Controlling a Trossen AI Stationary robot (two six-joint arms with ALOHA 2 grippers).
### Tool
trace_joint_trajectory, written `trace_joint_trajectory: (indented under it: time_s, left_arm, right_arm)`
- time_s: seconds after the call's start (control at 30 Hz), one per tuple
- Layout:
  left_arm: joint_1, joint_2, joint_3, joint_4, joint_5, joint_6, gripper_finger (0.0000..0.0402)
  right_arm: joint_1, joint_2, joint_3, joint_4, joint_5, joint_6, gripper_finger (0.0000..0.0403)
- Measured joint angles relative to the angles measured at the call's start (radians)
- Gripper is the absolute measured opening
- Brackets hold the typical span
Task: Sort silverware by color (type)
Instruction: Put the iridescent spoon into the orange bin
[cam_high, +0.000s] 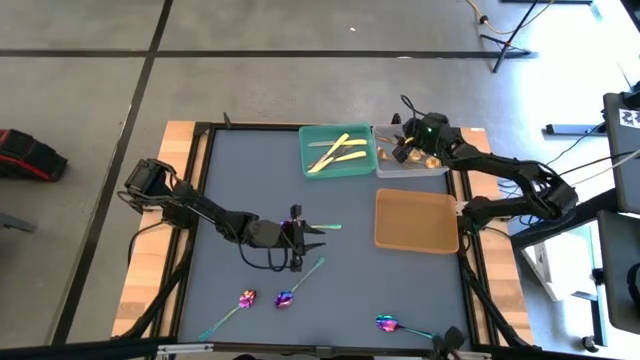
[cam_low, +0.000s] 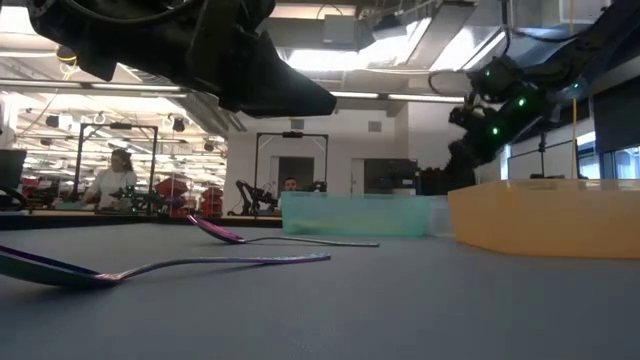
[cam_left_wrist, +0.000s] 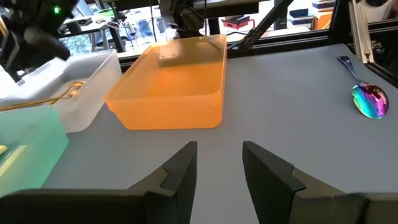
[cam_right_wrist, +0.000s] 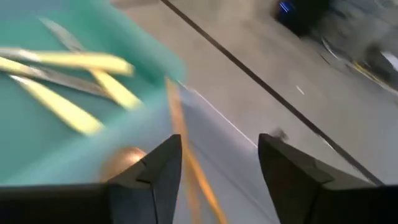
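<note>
My left gripper (cam_high: 305, 237) (cam_left_wrist: 219, 165) hovers open over mid-table, right above an iridescent spoon whose teal handle (cam_high: 327, 227) lies flat on the table. Three more purple-blue spoons (cam_high: 247, 298) (cam_high: 286, 298) (cam_high: 388, 322) lie near the table's near edge; one (cam_left_wrist: 370, 99) shows in the left wrist view. My right gripper (cam_high: 403, 150) (cam_right_wrist: 217, 168) is open above the grey tray (cam_high: 440, 168), where copper-gold spoons (cam_right_wrist: 180, 134) lie. Pale yellow knives (cam_high: 335, 152) (cam_right_wrist: 74, 81) lie in the green tray (cam_high: 310, 165).
The orange tray (cam_high: 416, 220) (cam_left_wrist: 168, 93) stands below the grey tray, toward the table's right, with nothing in it. The green and grey trays sit side by side at the far edge. People and workbenches show in the room beyond the table in the low view.
</note>
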Motion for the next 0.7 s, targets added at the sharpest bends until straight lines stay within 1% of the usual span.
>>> trace_joint_trajectory:
  time_s: [0.13, 0.27, 0.4, 0.53, 0.6, 0.7]
  left_arm:
    - [-0.001, 0.000, 0.000, 0.000, -0.020, -0.017, 0.0124]
    - [0.000, 0.000, 0.000, 0.000, -0.060, -0.023, 0.0124]
    - [0.000, 0.000, 0.000, 0.000, -0.062, -0.048, 0.0124]
    - [-0.003, -0.019, 0.001, -0.020, -0.054, -0.063, 0.0124]
    - [-0.003, -0.049, 0.001, -0.070, -0.053, -0.078, 0.0124]
    - [-0.002, -0.099, 0.001, -0.183, -0.059, -0.133, 0.0124]
  right_arm:
    - [0.093, -0.083, 0.000, -0.001, -0.093, 0.018, 0.0206]
    - [0.241, -0.119, 0.002, 0.013, -0.188, 0.020, 0.0200]
    - [0.417, -0.098, 0.002, 0.072, -0.193, 0.023, 0.0192]
    - [0.583, -0.033, 0.002, 0.165, -0.175, 0.042, 0.0184]
    - [0.651, 0.000, 0.002, 0.204, -0.158, 0.053, 0.0180]
    - [0.733, 0.067, 0.009, 0.230, -0.101, 0.069, 0.0175]
